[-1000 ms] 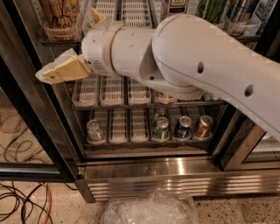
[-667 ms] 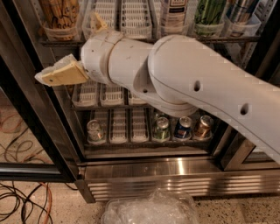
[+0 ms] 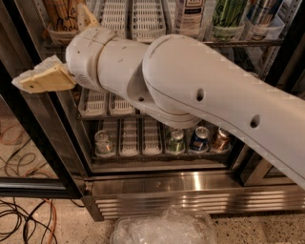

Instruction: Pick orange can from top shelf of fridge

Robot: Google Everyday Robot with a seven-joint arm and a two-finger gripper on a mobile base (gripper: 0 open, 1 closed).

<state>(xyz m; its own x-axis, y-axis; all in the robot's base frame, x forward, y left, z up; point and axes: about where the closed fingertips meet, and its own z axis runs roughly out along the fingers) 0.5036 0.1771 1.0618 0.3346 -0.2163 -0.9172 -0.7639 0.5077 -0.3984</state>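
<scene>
The orange can (image 3: 61,16), tall and amber with dark script lettering, stands at the left end of the top shelf (image 3: 238,43) of the fridge (image 3: 190,183), and its top is cut off by the frame. My gripper (image 3: 50,45) is open and empty. One tan finger (image 3: 43,80) points left in front of the black door frame. The other finger (image 3: 86,15) points up just right of the can. My white arm crosses the middle of the view and hides much of the shelves.
Other tall cans (image 3: 228,14) stand on the top shelf to the right. The bottom rack holds a silver can (image 3: 104,143), a green can (image 3: 175,140), a blue can (image 3: 199,138) and a copper-brown can (image 3: 220,138). A clear plastic bag (image 3: 162,228) and cables (image 3: 19,214) lie on the floor.
My gripper and wrist have shifted a little to the left, nearer the orange can. The arm now covers more of the middle shelves. The cans have not moved.
</scene>
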